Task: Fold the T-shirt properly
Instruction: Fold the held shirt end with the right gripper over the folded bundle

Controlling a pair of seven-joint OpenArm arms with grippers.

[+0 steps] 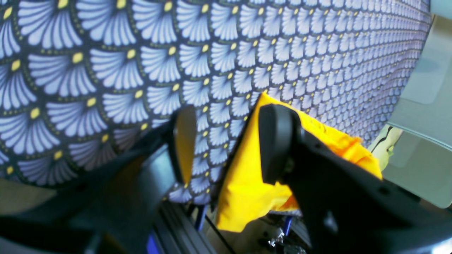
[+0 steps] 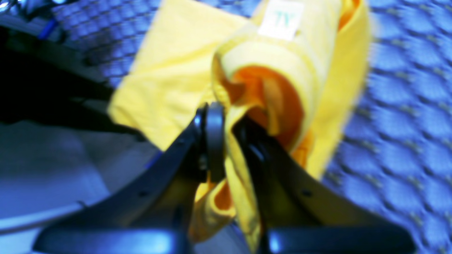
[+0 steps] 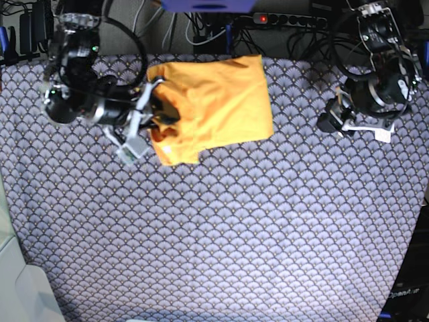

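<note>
a: where's the t-shirt (image 3: pixel 214 100)?

b: far side of the worktop (image 3: pixel 221 235), towards the edge, partly folded into a rough rectangle on the patterned cover. the side nearest the right arm is bunched up, not flat.

a: right tool (image 2: pixel 226 141)?

b: clamped nearly shut on a gathered wad of yellow cloth, near the collar by the look of the label (image 2: pixel 280 19) just beyond it. several layers look pinched together, hard to count through the blur.

a: left tool (image 1: pixel 226 141)?

b: jaws about half apart, holding nothing. in its wrist view a yellow corner shows behind one finger, but the base view puts that arm well apart from the shirt.

a: risks?

b: main one, i'd say: the right tool has more layers than intended, so any pull drags the whole stack and undoes the fold. one-handed lifting would also let the free side sag and crease. and the shirt lies close to the far edge; a push that way could slide it off.
</note>
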